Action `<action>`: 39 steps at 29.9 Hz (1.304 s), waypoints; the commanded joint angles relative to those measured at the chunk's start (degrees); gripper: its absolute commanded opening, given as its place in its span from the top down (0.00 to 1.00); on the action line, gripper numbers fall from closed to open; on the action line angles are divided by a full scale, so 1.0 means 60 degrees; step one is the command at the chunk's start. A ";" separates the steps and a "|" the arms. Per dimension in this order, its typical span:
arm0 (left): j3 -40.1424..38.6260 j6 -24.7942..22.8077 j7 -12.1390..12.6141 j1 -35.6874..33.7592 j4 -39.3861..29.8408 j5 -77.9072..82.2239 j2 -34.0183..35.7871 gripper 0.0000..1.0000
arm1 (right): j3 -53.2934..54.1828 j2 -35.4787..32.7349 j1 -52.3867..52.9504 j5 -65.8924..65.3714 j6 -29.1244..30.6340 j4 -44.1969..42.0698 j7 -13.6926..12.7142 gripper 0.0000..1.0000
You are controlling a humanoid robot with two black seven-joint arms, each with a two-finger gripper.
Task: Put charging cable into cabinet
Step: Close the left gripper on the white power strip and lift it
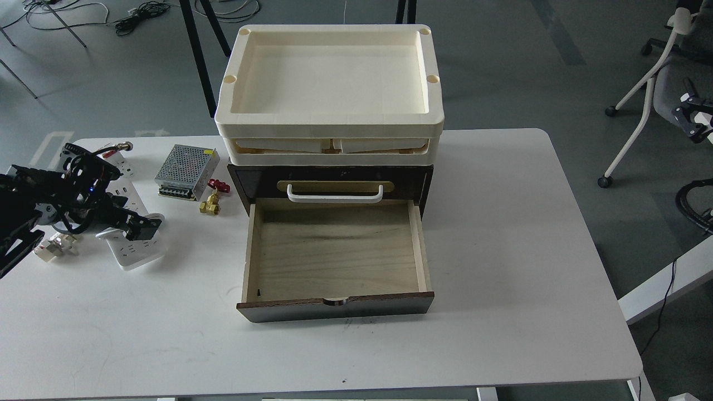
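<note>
In the head view, the left gripper [139,225] is sitting right over the strip [133,253] at the table's [501,223] left side, and its fingers are too dark to say if they are spread or pinching. The strip is lying with its long axis running away from the robot and slightly leftward, well apart from the open drawer [334,250] on its right. The right arm shows only at the top right edge, so the left one is probably nearer.
</note>
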 commanded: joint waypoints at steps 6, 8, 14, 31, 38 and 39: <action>0.0003 0.0031 0.0000 0.0059 0.0014 -0.0001 -0.0002 0.27 | 0.0000 0.0011 -0.0080 0.0012 0.0000 -0.0030 0.0000 0.00; 0.0017 0.0046 0.0000 0.0074 0.0014 -0.0001 0.0012 0.27 | 0.0000 0.0011 -0.0109 0.0012 0.0000 -0.0030 0.0000 0.00; 0.0823 0.0484 0.0000 0.0000 0.0305 -0.0001 -0.0017 0.29 | 0.0014 0.0011 -0.0124 0.0012 0.0000 -0.0030 0.0000 0.00; 0.1145 0.1100 0.0000 0.0030 0.0790 -0.0001 -0.0163 0.65 | 0.0014 0.0011 -0.0197 0.0114 0.0000 -0.0044 0.0015 0.00; 0.1350 0.1130 0.0000 -0.0014 0.0790 -0.0001 -0.0193 0.96 | 0.0014 0.0011 -0.0329 0.0349 0.0000 -0.0059 0.0015 0.00; 0.1379 0.1159 0.0000 -0.0029 0.0790 -0.0001 -0.0178 0.98 | 0.0014 0.0011 -0.0329 0.0349 0.0000 -0.0059 0.0015 0.00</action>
